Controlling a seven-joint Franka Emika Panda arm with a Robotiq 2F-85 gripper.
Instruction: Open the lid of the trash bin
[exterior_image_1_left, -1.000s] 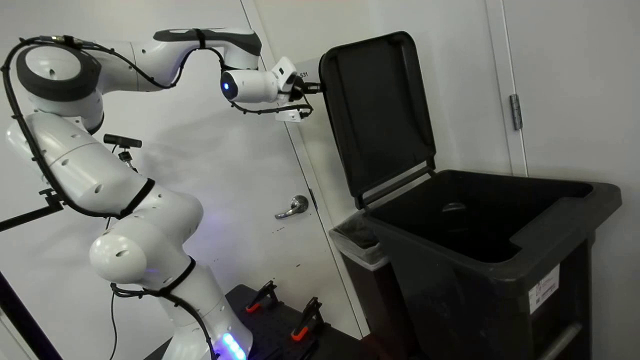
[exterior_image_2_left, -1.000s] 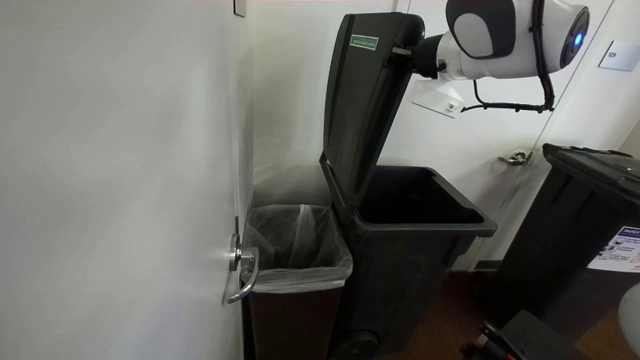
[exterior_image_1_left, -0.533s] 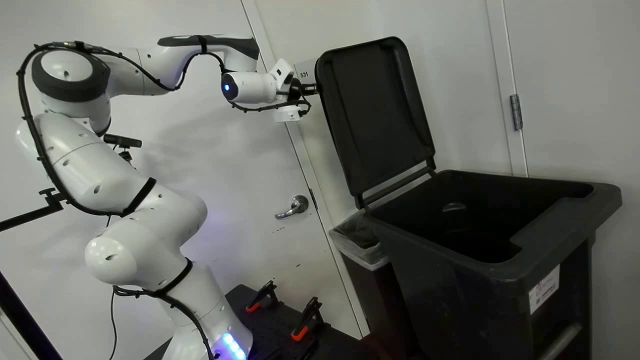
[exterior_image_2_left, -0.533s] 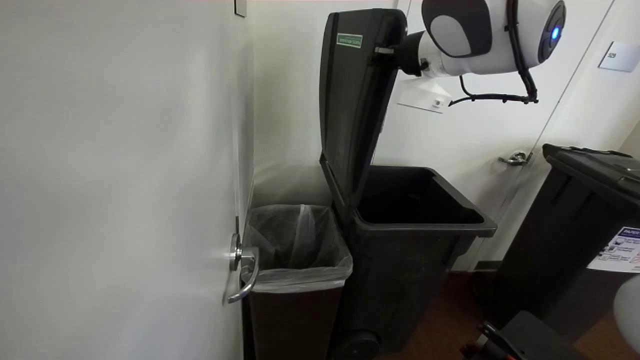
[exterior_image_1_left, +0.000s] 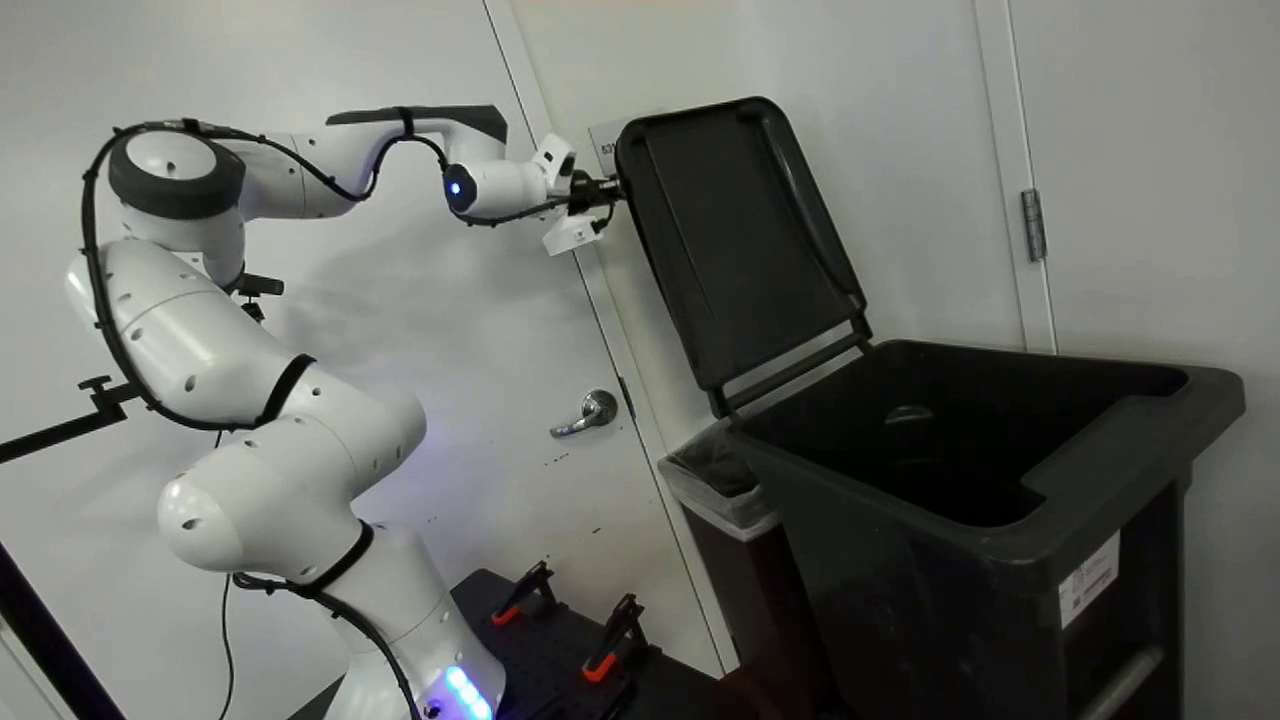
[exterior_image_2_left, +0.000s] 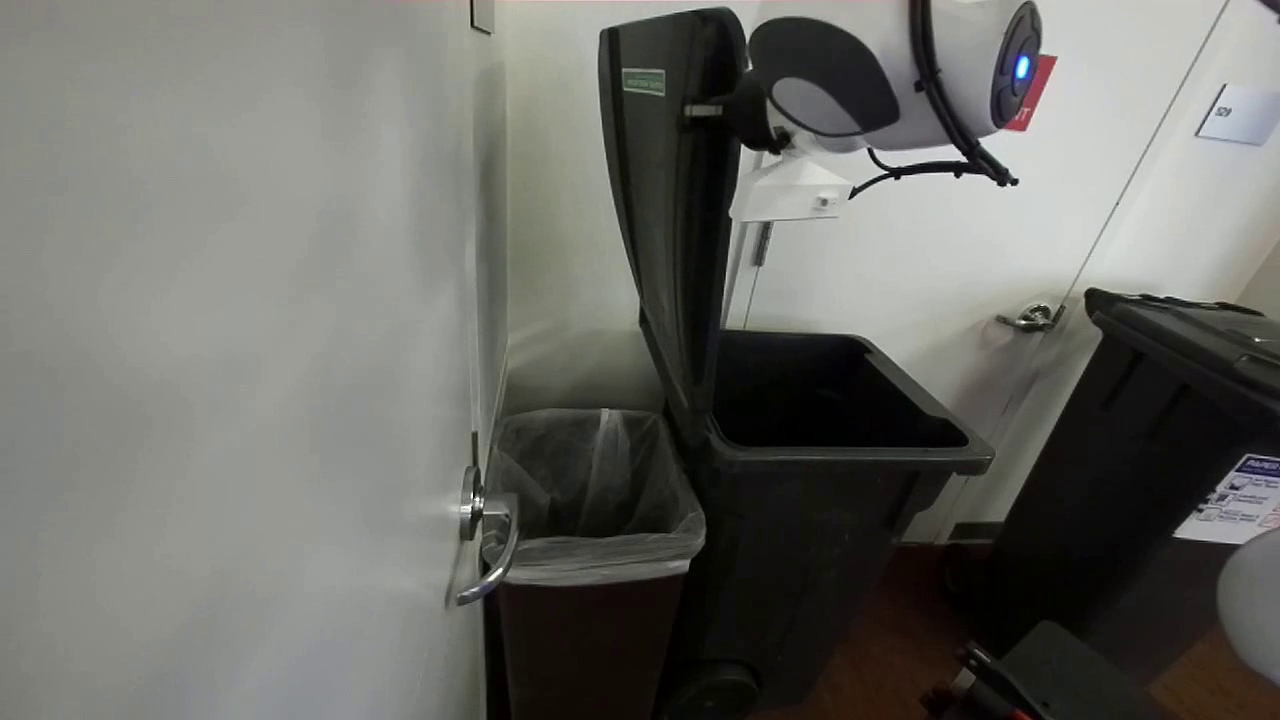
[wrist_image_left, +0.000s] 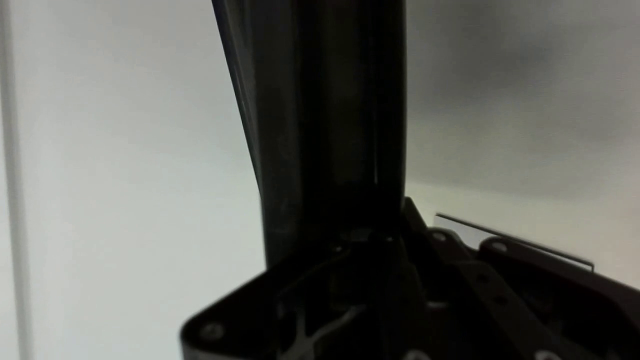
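The lid (exterior_image_1_left: 740, 240) stands raised on its hinge at one rim of the trash bin (exterior_image_1_left: 880, 580). It is upright, with a slight lean away from the bin's opening, which is exposed in both exterior views. A green-and-white label strip (exterior_image_2_left: 643, 82) is located on the lid's outer face. A pale sticker (exterior_image_1_left: 1088, 578) is located on the trash bin's front, below the rim.

The tool (exterior_image_1_left: 612, 187) touches the side edge of the lid near its upper corner, above the trash bin. Tool state: cannot be told. The wrist view is too dark to show whether the tool is pressed together or pinching the edge.

The arm (exterior_image_1_left: 300, 480) rises beside the trash bin, next to a black bench (exterior_image_1_left: 550, 650) carrying two black-and-orange clamps (exterior_image_1_left: 600, 667). A waste container (exterior_image_2_left: 600, 640) with a translucent liner (exterior_image_2_left: 610, 560) folded over its rim stands just beside the hinge side of the trash bin. A second wheelie bin (exterior_image_2_left: 1120, 470), cover down, stands apart on the opposite side of the trash bin; it bears a printed notice (exterior_image_2_left: 1240, 495).
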